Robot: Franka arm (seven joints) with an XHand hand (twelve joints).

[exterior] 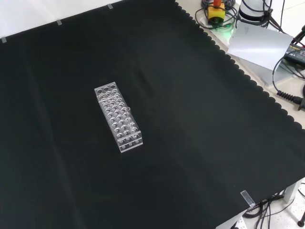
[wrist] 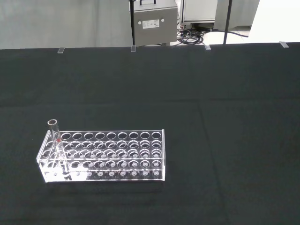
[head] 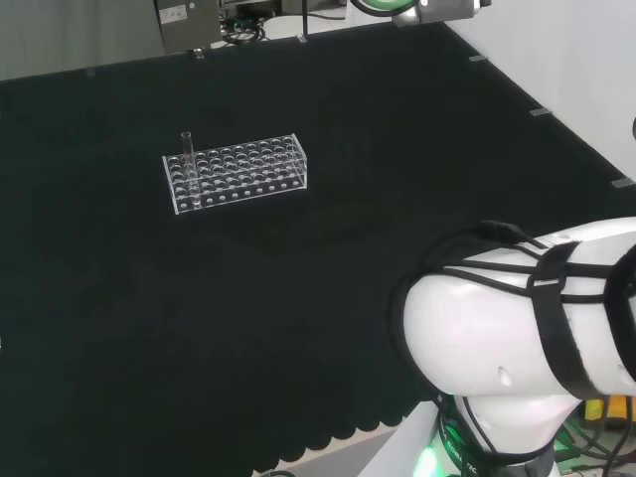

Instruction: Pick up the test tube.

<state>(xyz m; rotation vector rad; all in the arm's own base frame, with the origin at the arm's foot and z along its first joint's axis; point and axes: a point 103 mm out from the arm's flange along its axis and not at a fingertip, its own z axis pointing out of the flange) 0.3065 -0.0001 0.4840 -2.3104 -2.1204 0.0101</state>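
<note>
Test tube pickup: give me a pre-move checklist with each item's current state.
1. Test tube stands upright in the rack: ok.
2. Tube sits in the second hole from the rack's left end in the head view: ok.
3. No other tubes crowd it: ok.
4. Black cloth around the rack is free of obstacles: ok.
5. Hand's finger state: cannot tell.
6. Tube contents: cannot tell.

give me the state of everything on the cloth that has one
test tube: upright in an outer-row hole, second from one end of the rack, not yet picked up
rack: flat on the black cloth, its other holes look empty
</note>
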